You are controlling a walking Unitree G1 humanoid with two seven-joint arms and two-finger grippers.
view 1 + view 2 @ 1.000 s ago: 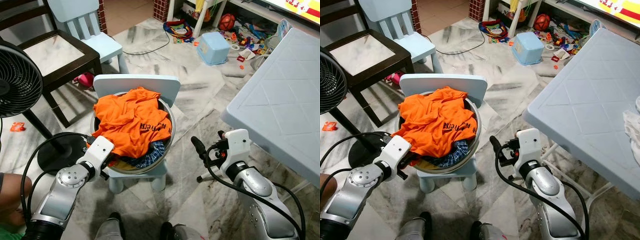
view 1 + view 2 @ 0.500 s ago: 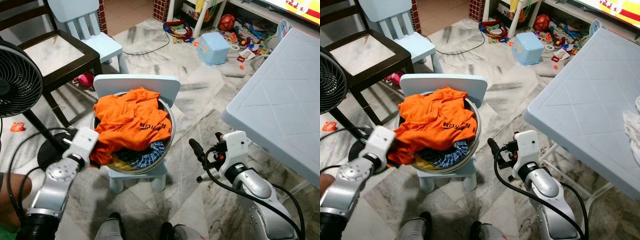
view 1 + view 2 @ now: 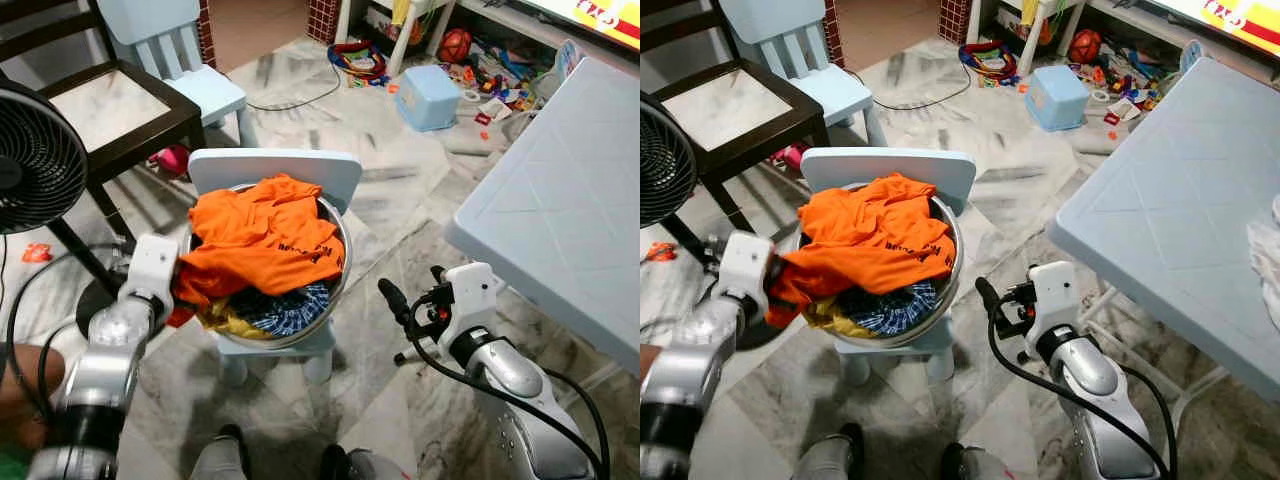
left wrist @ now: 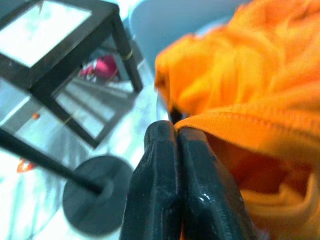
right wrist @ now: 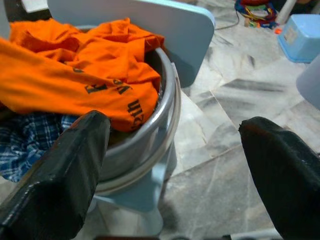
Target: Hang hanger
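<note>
Sitting on a small light-blue chair [image 3: 275, 172] is a round metal basin [image 3: 335, 285], stuffed with laundry: an orange shirt [image 3: 262, 240] heaped on top, a blue plaid piece [image 3: 290, 308] and a bit of yellow cloth [image 3: 235, 322] peeking out under it. Going left to right: a black fan [image 3: 35, 160] at the far left, then the left gripper [image 4: 176, 137] at the basin's left rim with its fingers pinched tight on the orange shirt's hem, pulling that edge out over the rim. To the right of the basin the right gripper [image 3: 400, 300] hangs above the floor with its fingers spread wide, holding nothing. Far right there's a pale blue table [image 3: 560, 200]. Can't spot a hanger anywhere, honestly. Compared to a second ago, the left arm has swung out to the left and dragged the shirt's edge with it, so more of the plaid underneath is uncovered now; the right arm has barely moved.
</note>
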